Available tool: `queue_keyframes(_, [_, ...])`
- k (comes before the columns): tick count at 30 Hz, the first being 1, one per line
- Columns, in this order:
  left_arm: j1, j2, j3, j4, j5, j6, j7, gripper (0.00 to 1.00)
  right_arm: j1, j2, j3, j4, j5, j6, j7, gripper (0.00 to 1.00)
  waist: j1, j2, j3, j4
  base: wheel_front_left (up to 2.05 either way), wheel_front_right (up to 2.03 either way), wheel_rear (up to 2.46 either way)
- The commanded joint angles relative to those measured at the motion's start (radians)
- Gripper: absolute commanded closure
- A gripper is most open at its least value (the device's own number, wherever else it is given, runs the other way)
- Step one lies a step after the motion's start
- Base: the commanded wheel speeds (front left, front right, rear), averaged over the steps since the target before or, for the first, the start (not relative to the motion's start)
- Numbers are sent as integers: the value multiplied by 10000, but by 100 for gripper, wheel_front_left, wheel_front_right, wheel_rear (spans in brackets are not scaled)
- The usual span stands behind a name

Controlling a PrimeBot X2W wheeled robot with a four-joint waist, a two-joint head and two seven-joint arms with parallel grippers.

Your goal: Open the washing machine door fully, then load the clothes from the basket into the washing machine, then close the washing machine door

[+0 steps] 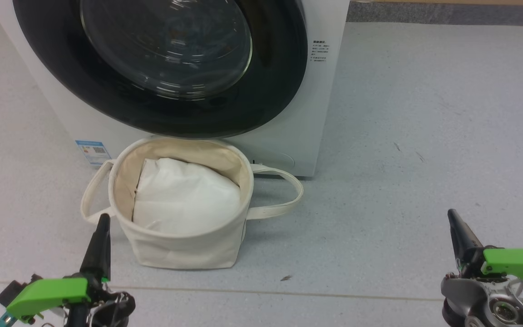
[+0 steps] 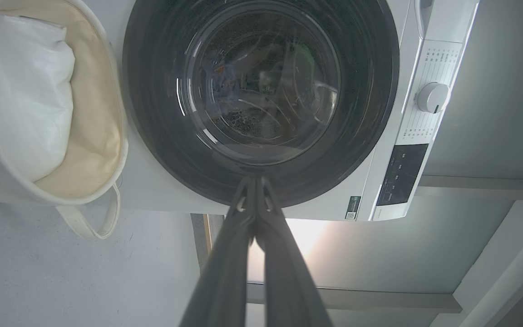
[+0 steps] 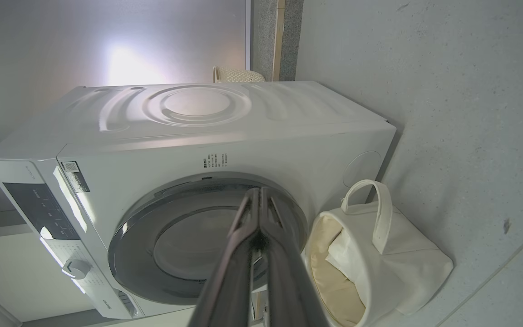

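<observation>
- Left jaws: pressed shut on nothing, long dark fingers (image 1: pixel 99 247) tip to tip, low at the near left of the head view
- Right jaws: likewise shut and empty, fingers (image 1: pixel 460 234) together, low at the near right over bare grey floor (image 1: pixel 402 136), well apart from everything
- Nearest the left jaws: round cream canvas basket (image 1: pixel 184 250) with two long loop handles, upright on the floor; fingertip just beside its near-left rim, contact impossible to tell
- Inside the basket: plain white cloth (image 1: pixel 184 195) bunched against the lining, hiding whatever lies beneath
- Just behind the basket: white front-loading washing machine (image 1: pixel 323 113), small blue label sticker (image 1: pixel 92 152) low on its left, printed text (image 1: pixel 321 52) right of the opening
- Large round washing machine door (image 1: pixel 166 54), glossy black ring around a bulging glass bowl: shut flush, facing the robot squarely
- Behind the glass in the left wrist view: bluish and orange patches (image 2: pixel 225 79), perhaps the clothes in the drum, perhaps reflections; not possible to say
- Deciding relation: door ahead of and above both jaws, set towards the left, so nearer the left arm; round, hence no long axis, just a rim to hook
- Judgement: either nothing begun or everything finished; if the former, first a reach up and forward to the door's rim, over the basket standing right beneath it
</observation>
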Motion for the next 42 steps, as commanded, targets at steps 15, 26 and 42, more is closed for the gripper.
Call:
queue_keyframes(15, [-92,76,367,-401,-5,16,72,100,-193,-268,126,-377,85,0,-109,100,0,0,0,0,0,0,0])
queue_keyframes(26, [-92,76,367,-401,-5,16,72,100,-193,-270,129,-379,87,0,-112,100,0,0,0,0,0,0,0])
queue_keyframes(42, [-92,76,367,-401,-5,16,72,100,-194,-273,132,-380,90,0,-115,100,0,0,0,0,0,0,0])
